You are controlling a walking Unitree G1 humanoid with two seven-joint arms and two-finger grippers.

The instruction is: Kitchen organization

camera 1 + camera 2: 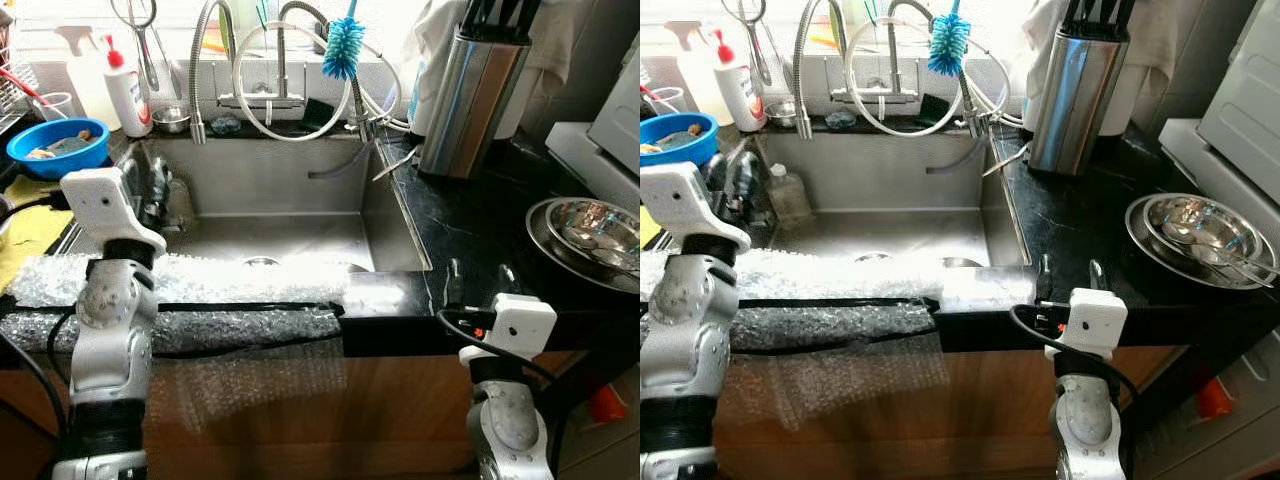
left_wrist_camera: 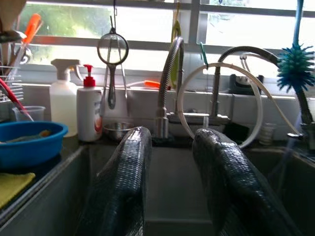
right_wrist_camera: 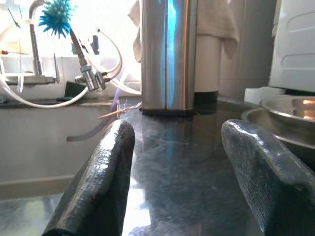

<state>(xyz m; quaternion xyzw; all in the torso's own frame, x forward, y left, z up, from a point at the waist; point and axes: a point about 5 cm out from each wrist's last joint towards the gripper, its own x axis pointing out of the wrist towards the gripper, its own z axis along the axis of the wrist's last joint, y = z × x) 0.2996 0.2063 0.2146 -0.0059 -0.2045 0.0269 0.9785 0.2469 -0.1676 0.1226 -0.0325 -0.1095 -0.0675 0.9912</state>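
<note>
Since the task names no single thing, the likeliest candidates are the nested steel bowls (image 1: 1198, 238) with utensils inside, on the black worktop (image 1: 1080, 215) at the robot's right, well apart from the sink (image 1: 270, 215); a steel knife block (image 1: 473, 95) stands behind them, beside the tap (image 1: 205, 70) and a blue bottle brush (image 1: 344, 45). A blue basin (image 1: 57, 148), soap pump bottle (image 1: 127, 95) and spray bottle (image 2: 63, 105) sit left of the sink. Judgement: the scene fits either a pause before something is picked up or a pause after things were set down; the pictures do not settle which. Right gripper (image 3: 179, 167) lies low at the worktop's front edge, fingers spread wide and empty, aimed toward the knife block with the bowls just off to its side. Left gripper (image 2: 170, 187) is held over the sink's near left corner, fingers parted, nothing between them, pointing at the tap. Bubble wrap (image 1: 200, 300) pads the front edge.
</note>
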